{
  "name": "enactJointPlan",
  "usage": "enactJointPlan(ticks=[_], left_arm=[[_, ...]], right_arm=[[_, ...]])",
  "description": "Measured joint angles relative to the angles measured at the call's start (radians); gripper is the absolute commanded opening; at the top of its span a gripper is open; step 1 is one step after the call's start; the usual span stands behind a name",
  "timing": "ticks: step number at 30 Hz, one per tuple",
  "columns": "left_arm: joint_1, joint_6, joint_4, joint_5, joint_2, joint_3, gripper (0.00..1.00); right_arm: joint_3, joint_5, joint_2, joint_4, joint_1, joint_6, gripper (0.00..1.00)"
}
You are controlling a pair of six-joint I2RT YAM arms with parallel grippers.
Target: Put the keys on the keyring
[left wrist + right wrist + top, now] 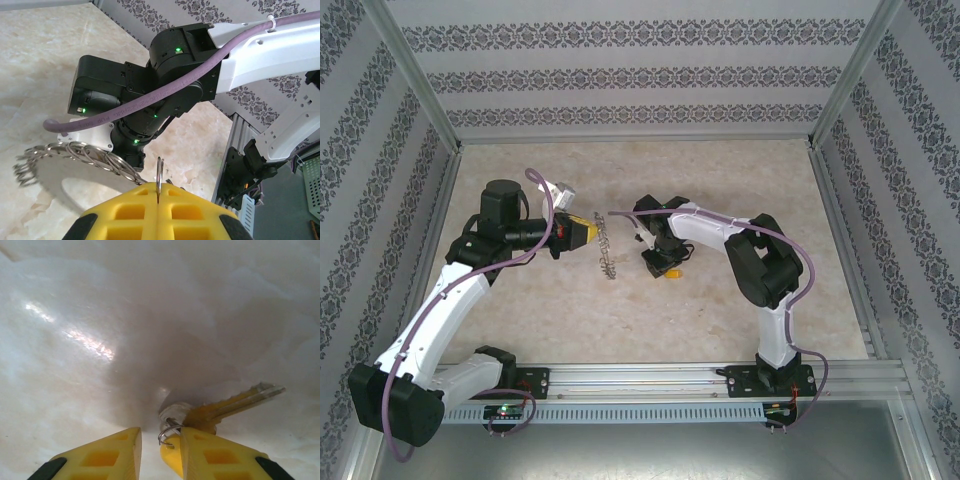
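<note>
My left gripper [590, 232] is held above the table, shut on the keyring [607, 252], a grey lacy metal ring that dangles edge-on from its yellow fingers. In the left wrist view the gripper [158, 190] pinches one thin loop upright, and the keyring's linked loops [90, 154] trail off to the left. My right gripper [665, 266] points down at the table, close to the right of the ring. In the right wrist view it [159, 439] stands open over the key [227, 405]. The key lies flat with a brassy blade, a small wire loop [169, 431] between the fingers and a yellow head [170, 456] against the right finger.
The marble-patterned table [740, 180] is boxed in by patterned walls and aluminium posts [420, 75]. A rail [650, 378] runs along the near edge with both arm bases. The right arm's black wrist [150, 85] looms just beyond the hanging ring.
</note>
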Motion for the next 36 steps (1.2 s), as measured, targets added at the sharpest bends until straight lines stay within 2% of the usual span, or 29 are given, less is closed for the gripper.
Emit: enactJointPlan(ticks=[8,13,27,31,36], left_arm=[[0.000,-0.002,0.001,0.000,0.000,0.000,0.00],[0.000,-0.003,0.001,0.000,0.003,0.000,0.00],[0.005,-0.003,0.002,0.000,0.030,0.012,0.00],[0.005,-0.003,0.002,0.000,0.034,0.014,0.00],[0.005,-0.003,0.003,0.000,0.045,0.019,0.00]], right_arm=[[0.003,0.055,0.003,-0.016,0.012,-0.031,0.27],[0.003,0.083,0.005,-0.020,0.018,-0.042,0.15],[0.005,0.100,0.002,-0.031,0.017,-0.056,0.00],[0.005,0.090,-0.027,-0.030,0.003,-0.056,0.00],[-0.009,0.049,-0.141,-0.011,-0.037,-0.064,0.00]])
